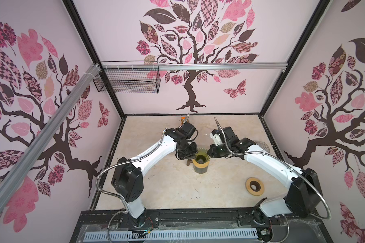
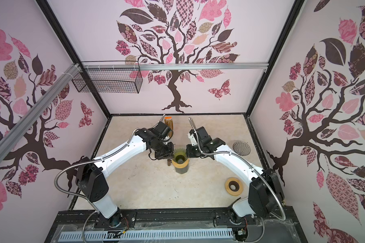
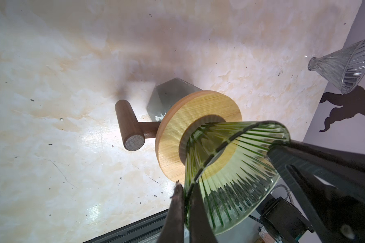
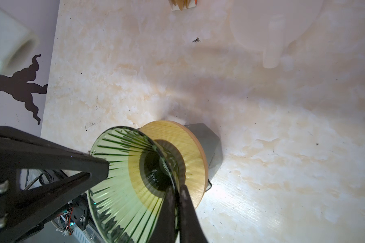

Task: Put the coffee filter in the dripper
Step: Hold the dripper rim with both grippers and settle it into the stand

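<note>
At the middle of the table [image 1: 156, 189] the green dripper [image 1: 201, 156] is sitting upright on a wooden ring [image 3: 173, 134], and this ring is lying on top of a grey jug [image 3: 167, 98] with a brown handle [image 3: 129, 126]. Both grippers are pinching its rim. The left gripper [image 3: 186, 189] is holding the left side and the right gripper [image 4: 177, 189] the right side. Each one is pressed together, with only the thin glass wall between its fingers. The inside of the dripper is looking empty; no paper is showing there. The coffee filters [image 2: 169, 124] are standing in a pack at the far edge of the table, behind the left arm and well apart from the dripper.

I am judging that the arms are only steadying the dripper and that no filter is taken yet. The next move is calling for one gripper to let go, reach far and take one thin paper without tipping the glass.

The table is looking pale and marble-like, with small dark specks. A clear glass dripper [image 2: 241, 148] is resting at the right edge, and a second wooden ring [image 2: 234, 184] is lying at the near right. Walls [image 1: 135, 31] with pink trees are enclosing the place, and a wire basket [image 1: 126, 80] is hanging at the far left.
</note>
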Motion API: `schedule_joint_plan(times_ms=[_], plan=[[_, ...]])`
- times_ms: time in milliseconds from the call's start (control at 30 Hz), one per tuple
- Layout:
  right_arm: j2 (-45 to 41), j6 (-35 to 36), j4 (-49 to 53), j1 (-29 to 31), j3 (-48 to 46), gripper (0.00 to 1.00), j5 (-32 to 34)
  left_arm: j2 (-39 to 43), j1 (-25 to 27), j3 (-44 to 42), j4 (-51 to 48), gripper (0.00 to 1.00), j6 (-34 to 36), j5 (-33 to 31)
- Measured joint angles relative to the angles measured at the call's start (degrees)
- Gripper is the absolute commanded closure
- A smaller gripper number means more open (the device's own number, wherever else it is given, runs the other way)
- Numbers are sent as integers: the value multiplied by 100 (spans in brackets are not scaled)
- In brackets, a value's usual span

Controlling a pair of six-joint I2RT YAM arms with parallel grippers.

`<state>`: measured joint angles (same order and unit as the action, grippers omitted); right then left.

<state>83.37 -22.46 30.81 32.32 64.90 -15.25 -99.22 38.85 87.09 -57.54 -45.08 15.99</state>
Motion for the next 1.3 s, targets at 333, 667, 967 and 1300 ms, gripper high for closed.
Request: schedule_joint_plan(times_ms=[333,667,967,1300], plan=[[111,0,-15,-22,101,98,-203,7,-48,61,-144,100,-7,-90],[623,-72,-166,264,520,98,-415,267,-446,-133,-431,100,111,-76],[1097,-188,-195,640,999,99,-498,649,-737,-450,-728,100,177,-210],[962,-166,157,699,1021,98,-212,638,-533,-437,-697,100,168,-271]])
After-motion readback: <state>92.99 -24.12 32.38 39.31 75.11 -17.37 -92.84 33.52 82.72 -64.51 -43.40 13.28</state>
